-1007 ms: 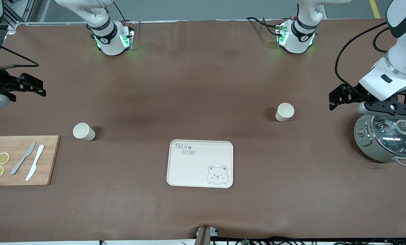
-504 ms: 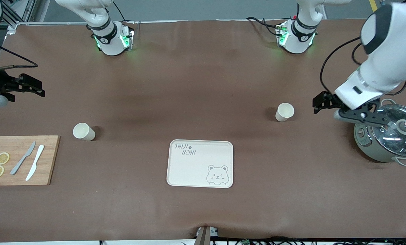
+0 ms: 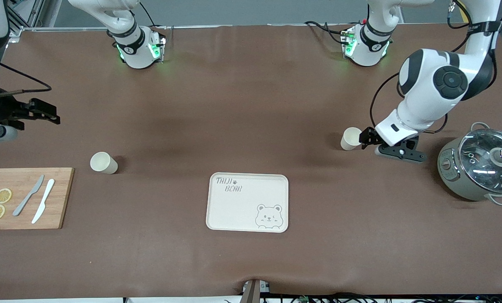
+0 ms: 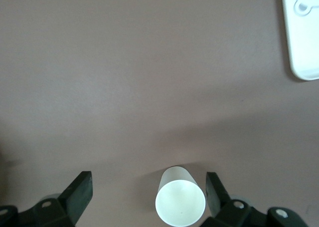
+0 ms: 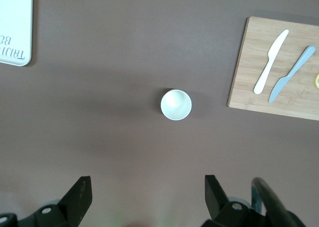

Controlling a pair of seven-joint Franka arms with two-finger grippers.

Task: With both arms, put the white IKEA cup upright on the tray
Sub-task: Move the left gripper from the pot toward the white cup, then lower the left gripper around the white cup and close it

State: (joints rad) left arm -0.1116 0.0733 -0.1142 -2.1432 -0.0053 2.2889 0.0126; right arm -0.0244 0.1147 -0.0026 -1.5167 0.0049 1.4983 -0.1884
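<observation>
Left wrist view shows my left fingers [image 4: 79,193] spread wide, holding nothing. The white cup [image 4: 180,202] stands with its mouth up below them, closer to one finger than the other, and not touching either. In the front view my left gripper [image 3: 366,139] is still well above the bench, though it looks right beside this cup [image 3: 352,138], which is farther from the front camera than the tray [image 3: 247,202] and toward the left arm's end of the bench.

My right fingers [image 5: 80,195] are wide too and hold nothing. My right gripper [image 3: 40,112] hangs over the bench at the right arm's end. A second cup [image 5: 176,105] stands upright below it, near the cutting board [image 3: 24,198] with two knives [image 3: 36,201].

To do this step well, I think I should slide a bit and go down so the cup sits in the middle of my left fingers. Then I should close slowly on its side, so it does not tip or get squashed, and lift it straight up.

Half a second ago my left gripper was up near the pot [image 3: 480,168]. Now it has come down and across toward the cup. The pot lid is in full view now. Both cups and the tray have not moved. My right gripper has hardly moved.
</observation>
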